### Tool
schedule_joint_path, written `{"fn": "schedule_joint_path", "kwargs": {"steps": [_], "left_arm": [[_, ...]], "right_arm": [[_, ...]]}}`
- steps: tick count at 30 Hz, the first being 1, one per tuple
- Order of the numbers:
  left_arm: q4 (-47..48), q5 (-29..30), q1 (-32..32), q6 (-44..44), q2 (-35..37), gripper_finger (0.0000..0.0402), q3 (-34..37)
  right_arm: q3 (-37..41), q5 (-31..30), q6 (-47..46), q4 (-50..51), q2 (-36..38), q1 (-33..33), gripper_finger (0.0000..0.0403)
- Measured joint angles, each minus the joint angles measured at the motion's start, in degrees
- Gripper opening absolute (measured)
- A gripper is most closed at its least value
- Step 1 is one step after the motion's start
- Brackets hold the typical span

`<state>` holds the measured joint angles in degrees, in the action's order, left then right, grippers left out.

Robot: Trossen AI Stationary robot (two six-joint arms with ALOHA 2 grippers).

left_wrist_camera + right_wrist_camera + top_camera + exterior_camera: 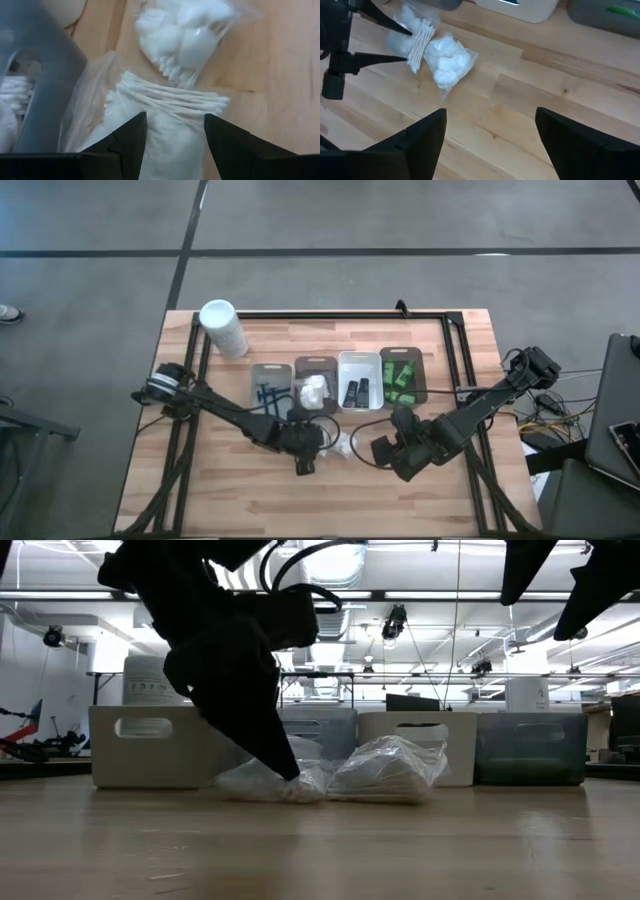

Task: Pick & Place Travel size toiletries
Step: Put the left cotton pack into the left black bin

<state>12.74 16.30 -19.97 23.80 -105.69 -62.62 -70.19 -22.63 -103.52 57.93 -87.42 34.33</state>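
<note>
The left gripper (175, 137) is lowered over a clear packet (165, 107) of cotton swabs on the desk (240, 490), jaws apart astride it, just before the trays (360, 380). The right gripper (490, 137) hovers nearby with jaws apart, holding nothing. A second packet (451, 62) lies touching the first.

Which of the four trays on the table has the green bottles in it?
The dark tray at the right end of the row, nearest the right arm, holds the bright green little bottles. The other three hold no green.
</note>
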Motion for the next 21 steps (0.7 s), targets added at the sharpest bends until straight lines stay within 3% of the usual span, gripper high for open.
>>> {"fn": "schedule_joint_path", "kwargs": {"steps": [4, 13, 21], "left_arm": [[1.51, -0.95, -0.09, 0.59, -0.09, 0.0204, -0.03], [6.38, -9.35, -3.36, 5.32, 2.65, 0.0204, 0.06], [6.79, -8.24, -8.18, 2.25, 5.36, 0.0204, 0.14]], "right_arm": [[0.04, 0.0, 0.55, 0.13, 0.0, 0.0, 0.0297], [0.06, 0.02, 2.34, 0.13, 0.04, 0.04, 0.0323], [0.13, 0.02, 3.88, 0.11, 0.04, 0.31, 0.0349]]}}
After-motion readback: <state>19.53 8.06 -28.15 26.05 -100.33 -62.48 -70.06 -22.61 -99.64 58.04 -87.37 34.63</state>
